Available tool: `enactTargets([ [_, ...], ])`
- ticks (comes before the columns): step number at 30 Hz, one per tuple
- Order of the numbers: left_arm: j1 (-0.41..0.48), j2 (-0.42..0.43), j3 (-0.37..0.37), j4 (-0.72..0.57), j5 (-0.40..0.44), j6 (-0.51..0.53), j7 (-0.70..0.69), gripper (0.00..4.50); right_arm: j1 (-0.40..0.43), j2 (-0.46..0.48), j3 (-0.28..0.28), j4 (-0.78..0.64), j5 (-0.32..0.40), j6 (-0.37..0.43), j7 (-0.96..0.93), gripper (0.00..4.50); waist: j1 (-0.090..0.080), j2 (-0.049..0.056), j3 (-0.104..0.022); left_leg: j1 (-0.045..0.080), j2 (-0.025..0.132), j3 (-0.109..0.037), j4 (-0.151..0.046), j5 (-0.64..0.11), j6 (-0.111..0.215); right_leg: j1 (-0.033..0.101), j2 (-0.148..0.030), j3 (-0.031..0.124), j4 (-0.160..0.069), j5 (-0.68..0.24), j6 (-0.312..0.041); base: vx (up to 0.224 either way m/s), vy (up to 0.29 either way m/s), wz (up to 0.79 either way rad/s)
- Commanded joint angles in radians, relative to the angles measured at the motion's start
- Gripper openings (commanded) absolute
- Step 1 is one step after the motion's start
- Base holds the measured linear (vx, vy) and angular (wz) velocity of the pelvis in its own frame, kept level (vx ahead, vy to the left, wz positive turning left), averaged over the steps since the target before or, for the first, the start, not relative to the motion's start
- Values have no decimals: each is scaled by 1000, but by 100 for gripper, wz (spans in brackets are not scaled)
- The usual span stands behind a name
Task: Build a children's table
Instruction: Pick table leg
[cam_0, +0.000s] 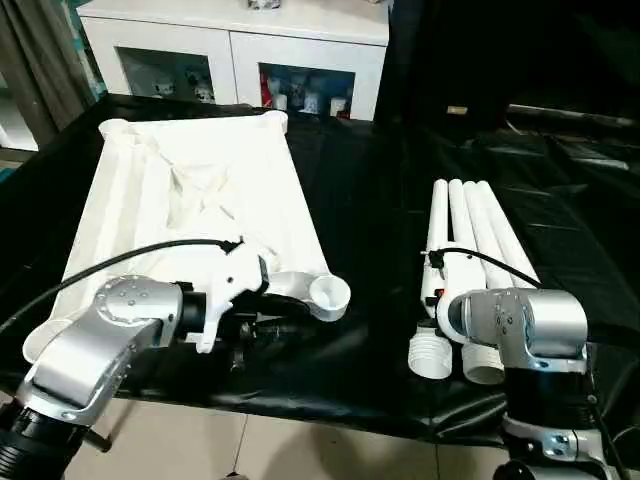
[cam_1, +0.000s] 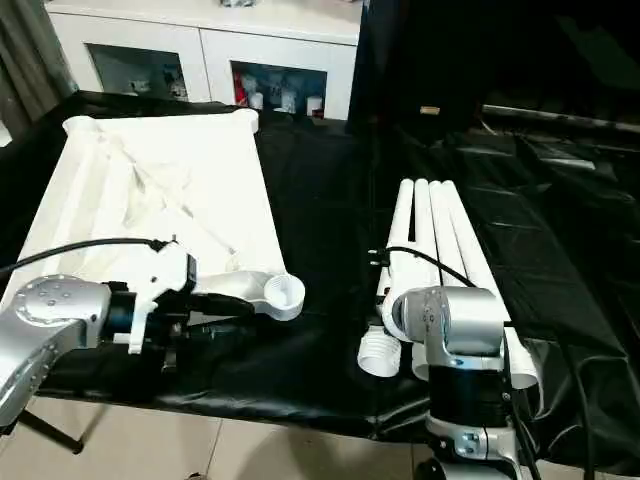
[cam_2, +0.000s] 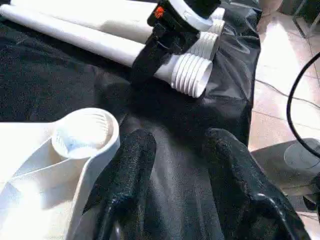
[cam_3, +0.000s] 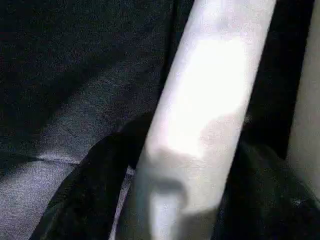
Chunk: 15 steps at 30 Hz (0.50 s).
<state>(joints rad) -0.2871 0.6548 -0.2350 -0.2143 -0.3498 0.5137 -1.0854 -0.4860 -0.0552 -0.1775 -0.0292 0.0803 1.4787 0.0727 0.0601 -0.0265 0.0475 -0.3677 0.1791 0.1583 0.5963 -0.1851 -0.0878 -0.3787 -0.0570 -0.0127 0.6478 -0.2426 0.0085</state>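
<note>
The children's table top (cam_0: 200, 200) lies upside down on the black cloth, ribbed underside up, with a round corner socket (cam_0: 328, 295) at its near right. My left gripper (cam_2: 180, 140) hovers open just beside that socket (cam_2: 82, 132), nothing between its fingers. Several white tubular legs (cam_0: 480, 230) lie side by side on the right, threaded ends (cam_0: 432, 352) toward me. My right gripper (cam_3: 185, 165) reaches down over the leftmost leg (cam_2: 192, 75), a black finger (cam_3: 95, 185) pressed against each side of it.
A white glass-door cabinet (cam_0: 235, 50) stands behind the big cloth-draped table (cam_0: 370, 200). That table's front edge (cam_0: 330, 395) runs just below my forearms, with tiled floor (cam_0: 300, 450) beyond it. A black cable (cam_0: 120, 260) loops over my left wrist.
</note>
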Motion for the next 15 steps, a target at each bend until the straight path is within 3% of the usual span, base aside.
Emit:
enactTargets([
  [1,-8,8,-5,-21,9,-12,3,228,-10,3,-13,10,-1,-17,-7,285,1,8,-57,17,27,0,-72,-50,-77,39,-53,34,-64,66,-140,0,0,0],
  [7,-11,0,-1,-4,45,-45,33,273,-9,11,-7,15,-3,-52,-16,236,3,10,-59,17,28,0,-72,-54,-78,40,-54,35,-64,73,-140,0,0,0],
  [8,-11,0,-1,-4,45,-45,33,299,-9,11,-7,15,-3,-52,-16,219,2,10,-58,17,28,0,-72,-53,-77,41,-53,34,-64,73,-141,0,0,0],
  [11,-28,-43,25,54,71,-133,80,317,-33,35,-47,12,19,-138,-14,199,2,11,-59,16,29,0,-71,-57,-77,41,-55,34,-64,80,-146,0,0,0],
  [15,-49,-82,45,97,71,-176,113,357,-44,39,-66,5,44,-238,3,189,2,16,-62,18,29,0,-69,-50,-74,41,-54,34,-61,117,-151,0,0,0],
])
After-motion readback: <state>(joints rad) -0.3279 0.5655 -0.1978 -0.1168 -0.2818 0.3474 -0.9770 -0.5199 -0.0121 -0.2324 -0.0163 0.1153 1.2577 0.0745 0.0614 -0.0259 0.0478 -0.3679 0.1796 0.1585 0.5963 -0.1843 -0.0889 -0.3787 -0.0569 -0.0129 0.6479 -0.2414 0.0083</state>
